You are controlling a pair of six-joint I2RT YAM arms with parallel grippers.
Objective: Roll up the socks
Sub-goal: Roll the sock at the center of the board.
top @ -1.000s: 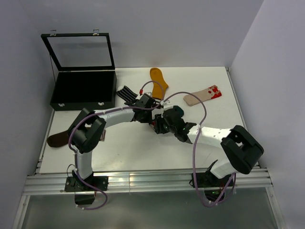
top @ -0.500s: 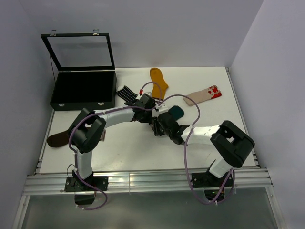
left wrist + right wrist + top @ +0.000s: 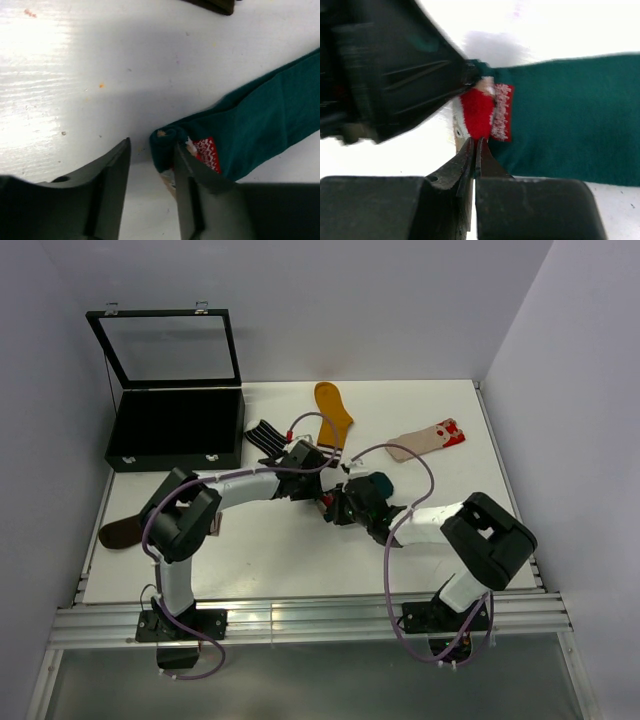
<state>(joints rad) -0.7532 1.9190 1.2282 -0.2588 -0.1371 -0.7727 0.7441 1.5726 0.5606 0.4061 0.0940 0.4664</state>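
Right end effector [image 3: 474,142] is shut w/ tips at the red toe of the teal sock [image 3: 560,115] (real grip not sure), mid desk [image 3: 260,560], long axis going sideways from it; left end effector [image 3: 151,145], half open, just beside same end.

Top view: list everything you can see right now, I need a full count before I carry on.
Case: one, black, lid open, far left.
Striped sock: one, black-and-white, right of the case.
Mustard sock: one, far centre.
Beige sock: one, red-white end, far right.
Brown sock: one, left edge.
Teal sock: one, red-white patch, centre, between the grippers.
Table: one, white.
Left gripper: open, teal sock's end between its fingers.
Right gripper: shut, tips at the red patch.
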